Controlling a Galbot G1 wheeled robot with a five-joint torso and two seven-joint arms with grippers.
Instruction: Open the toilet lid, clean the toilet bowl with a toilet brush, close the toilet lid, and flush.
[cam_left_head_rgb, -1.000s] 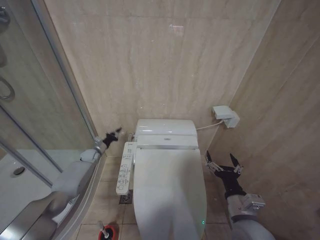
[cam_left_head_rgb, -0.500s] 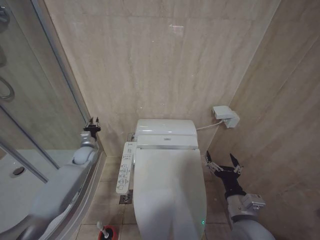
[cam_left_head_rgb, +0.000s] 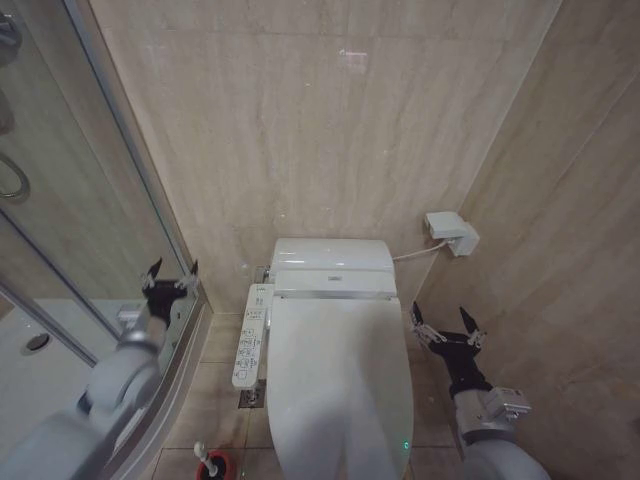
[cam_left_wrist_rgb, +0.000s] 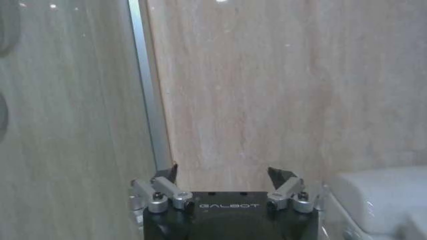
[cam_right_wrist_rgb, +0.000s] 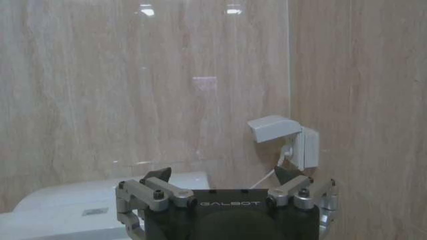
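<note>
Left end effector (cam_left_head_rgb: 169, 276) pulled back from toilet lid (cam_left_head_rgb: 340, 385), lid closed

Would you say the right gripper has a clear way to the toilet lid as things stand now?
Probably yes. The right gripper hangs open just beside the closed toilet lid, with nothing between them. The left gripper is open too, off by the shower glass.
</note>
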